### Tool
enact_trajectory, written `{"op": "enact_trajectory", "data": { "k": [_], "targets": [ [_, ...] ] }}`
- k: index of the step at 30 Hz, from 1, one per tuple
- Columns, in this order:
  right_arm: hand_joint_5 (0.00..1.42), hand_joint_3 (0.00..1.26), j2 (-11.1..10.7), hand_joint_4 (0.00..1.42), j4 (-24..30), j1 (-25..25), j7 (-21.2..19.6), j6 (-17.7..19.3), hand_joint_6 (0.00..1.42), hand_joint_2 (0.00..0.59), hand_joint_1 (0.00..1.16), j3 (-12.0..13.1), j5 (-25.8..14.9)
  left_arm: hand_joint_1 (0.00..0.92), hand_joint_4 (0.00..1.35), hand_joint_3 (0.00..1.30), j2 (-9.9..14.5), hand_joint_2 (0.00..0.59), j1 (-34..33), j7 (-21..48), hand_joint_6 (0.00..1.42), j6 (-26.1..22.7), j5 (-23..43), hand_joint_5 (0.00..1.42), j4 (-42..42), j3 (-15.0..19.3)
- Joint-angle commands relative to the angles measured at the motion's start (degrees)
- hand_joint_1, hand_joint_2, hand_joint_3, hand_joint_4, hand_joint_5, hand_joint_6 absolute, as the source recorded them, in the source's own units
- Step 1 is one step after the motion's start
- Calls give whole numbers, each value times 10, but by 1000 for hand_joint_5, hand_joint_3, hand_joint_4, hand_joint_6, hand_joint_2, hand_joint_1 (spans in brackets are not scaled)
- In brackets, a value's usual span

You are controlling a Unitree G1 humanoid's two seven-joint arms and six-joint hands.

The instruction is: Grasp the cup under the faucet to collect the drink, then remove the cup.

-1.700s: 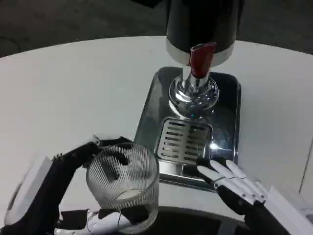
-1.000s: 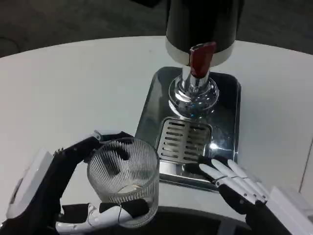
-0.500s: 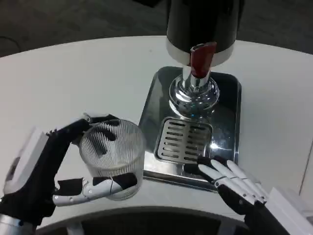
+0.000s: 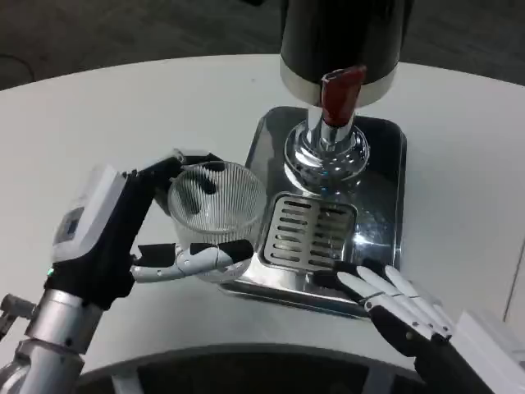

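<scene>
I see the dispenser (image 4: 340,41), dark-bodied with a pale band and its top cut off by the frame, standing on a shiny steel tray (image 4: 385,205) with a slotted drain grate (image 4: 308,231) below the red-handled faucet (image 4: 338,97). My left hand (image 4: 143,230) wraps the ribbed clear glass cup (image 4: 216,215), fingers behind and thumb across the front, holding it at the tray's left edge, beside the grate and not under the faucet; it is lifted clear of the white table (image 4: 123,115). My right hand (image 4: 394,304) hovers flat and empty, fingers extended together, fingertips above the tray's near edge.
</scene>
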State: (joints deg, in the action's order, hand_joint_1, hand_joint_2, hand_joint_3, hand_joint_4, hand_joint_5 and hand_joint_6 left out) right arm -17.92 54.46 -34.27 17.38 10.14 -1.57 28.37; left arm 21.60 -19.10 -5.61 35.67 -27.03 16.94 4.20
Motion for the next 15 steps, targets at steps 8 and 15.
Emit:
{"op": "enact_trajectory", "data": {
  "k": [8, 15],
  "targets": [
    [1, 134, 10, 62, 11, -24, -5, 8, 0, 482, 679, 8, -4, 660, 886, 748, -13, 138, -135, -63, 769, 2, -29, 948, 154, -74],
    [2, 134, 13, 64, 12, -33, -6, 12, 0, 481, 677, 17, -9, 660, 885, 748, -24, 138, -181, -94, 768, -4, -43, 948, 206, -109]
  ]
}}
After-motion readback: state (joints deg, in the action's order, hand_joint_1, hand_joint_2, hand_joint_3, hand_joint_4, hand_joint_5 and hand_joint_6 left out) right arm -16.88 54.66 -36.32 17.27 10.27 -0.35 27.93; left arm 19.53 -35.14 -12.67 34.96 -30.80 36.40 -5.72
